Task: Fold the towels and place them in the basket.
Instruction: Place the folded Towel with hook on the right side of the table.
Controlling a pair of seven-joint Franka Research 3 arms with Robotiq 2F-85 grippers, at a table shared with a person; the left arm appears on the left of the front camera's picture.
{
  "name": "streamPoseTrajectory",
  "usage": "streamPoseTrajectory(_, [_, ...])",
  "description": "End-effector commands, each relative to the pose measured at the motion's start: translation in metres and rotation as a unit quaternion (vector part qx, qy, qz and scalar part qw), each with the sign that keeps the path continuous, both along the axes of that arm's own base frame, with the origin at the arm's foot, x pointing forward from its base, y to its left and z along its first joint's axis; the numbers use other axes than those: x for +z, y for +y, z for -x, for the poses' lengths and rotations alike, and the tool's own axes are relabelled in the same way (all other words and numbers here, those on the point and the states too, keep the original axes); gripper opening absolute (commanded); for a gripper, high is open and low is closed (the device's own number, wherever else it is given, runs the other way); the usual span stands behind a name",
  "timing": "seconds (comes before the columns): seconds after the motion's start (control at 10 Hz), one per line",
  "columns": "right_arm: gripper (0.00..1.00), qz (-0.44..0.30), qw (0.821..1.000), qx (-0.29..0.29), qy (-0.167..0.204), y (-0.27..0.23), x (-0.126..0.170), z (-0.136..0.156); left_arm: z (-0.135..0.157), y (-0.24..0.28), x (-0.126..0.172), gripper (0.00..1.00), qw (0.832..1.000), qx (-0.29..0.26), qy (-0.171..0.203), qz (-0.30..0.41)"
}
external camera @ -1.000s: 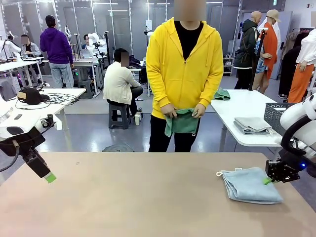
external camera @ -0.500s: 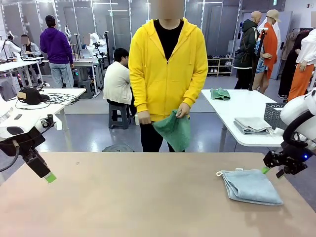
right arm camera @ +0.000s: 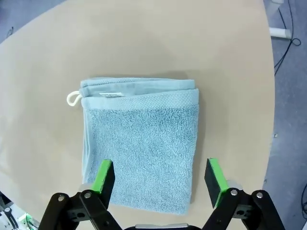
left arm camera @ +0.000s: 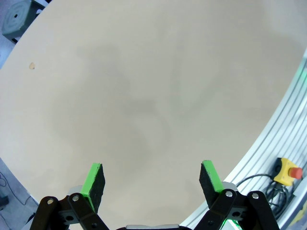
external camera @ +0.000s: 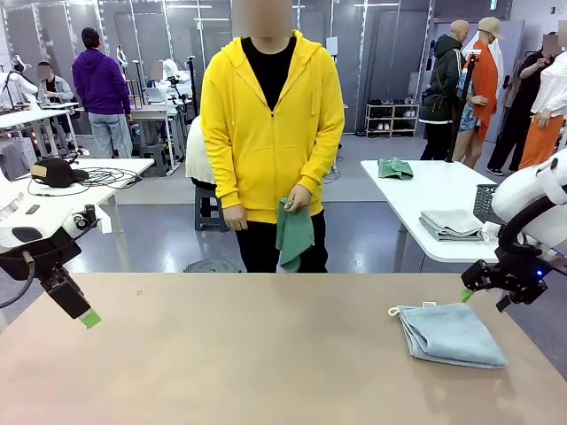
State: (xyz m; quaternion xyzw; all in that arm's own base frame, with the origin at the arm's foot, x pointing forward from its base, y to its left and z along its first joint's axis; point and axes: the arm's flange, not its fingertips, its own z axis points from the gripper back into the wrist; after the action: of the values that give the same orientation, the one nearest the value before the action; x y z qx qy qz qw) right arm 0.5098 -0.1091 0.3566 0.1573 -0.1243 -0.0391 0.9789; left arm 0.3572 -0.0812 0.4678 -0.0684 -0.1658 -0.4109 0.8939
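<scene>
- We saw the pale blue terry towel [right arm camera: 139, 143], folded squarish, white loop out, flat near the bench's [external camera: 221, 354] right edge.
- The right pincer [right arm camera: 159, 167] hung wide open above it (gripping nothing); the left pincer [left arm camera: 152, 170] gaped empty near the left edge.

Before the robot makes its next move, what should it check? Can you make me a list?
1. Blue towel folded and lying flat on the table: ok.
2. Right fingers open and off the blue towel: ok.
3. Left fingers open with nothing in them: ok.
4. Green towel on the table, ready to fold: not ok. It hangs from the person's hand.
5. Basket close enough to reach: cannot tell. It sits on the white table behind, partly hidden by the right arm.
</scene>
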Motion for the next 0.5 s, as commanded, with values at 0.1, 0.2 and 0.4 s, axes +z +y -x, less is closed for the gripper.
streamPoseTrajectory(0.1, [0.94, -0.008, 1.000, 0.000, -0.004, -0.0048, 0.0063, 0.0020, -0.0003, -0.0006, -0.0002, 1.00, 1.000, 0.007, -0.002, -0.006])
streamPoseTrajectory(0.2, [0.94, -0.008, 1.000, 0.000, -0.004, -0.0048, 0.0063, 0.0020, -0.0003, -0.0006, -0.0002, 1.00, 1.000, 0.007, -0.002, -0.006])
streamPoseTrajectory(0.4, [0.94, -0.008, 1.000, 0.000, -0.004, -0.0048, 0.0063, 0.0020, -0.0003, -0.0006, -0.0002, 1.00, 1.000, 0.007, -0.002, -0.006])
